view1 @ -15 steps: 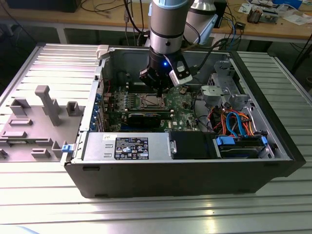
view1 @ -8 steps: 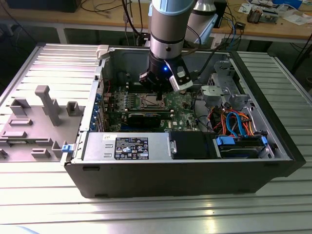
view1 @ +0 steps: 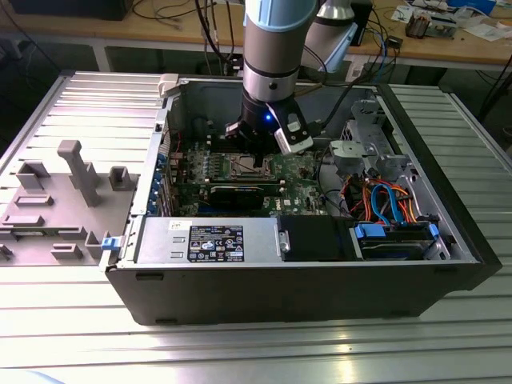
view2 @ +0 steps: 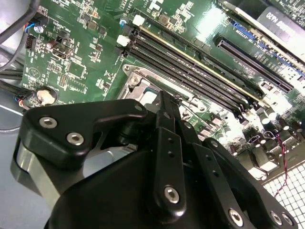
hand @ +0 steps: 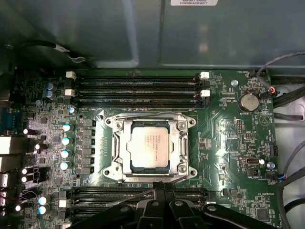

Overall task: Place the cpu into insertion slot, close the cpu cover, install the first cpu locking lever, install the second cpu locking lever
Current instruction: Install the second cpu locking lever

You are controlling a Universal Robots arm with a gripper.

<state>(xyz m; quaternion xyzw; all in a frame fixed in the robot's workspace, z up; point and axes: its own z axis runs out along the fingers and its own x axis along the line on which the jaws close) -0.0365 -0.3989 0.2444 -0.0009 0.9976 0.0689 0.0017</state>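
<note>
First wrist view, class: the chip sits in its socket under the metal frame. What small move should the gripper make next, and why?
Probably push the thin lever down to latch it: the chip is seated, the frame lies flat around it, and the gripper sits at the lever's side of the frame.

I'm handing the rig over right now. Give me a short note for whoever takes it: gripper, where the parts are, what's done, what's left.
Gripper: fingers together, holding nothing, at the socket's edge beside the lower memory slots, inside the open case.
Cpu: seated flat in the insertion slot on the motherboard.
Cpu cover: looks to be down, framing the chip.
Done: cpu placed; cover apparently closed.
Left: a thin lever runs by the fingertips along the socket's edge; I cannot tell if either lever is latched. Check both.
</note>
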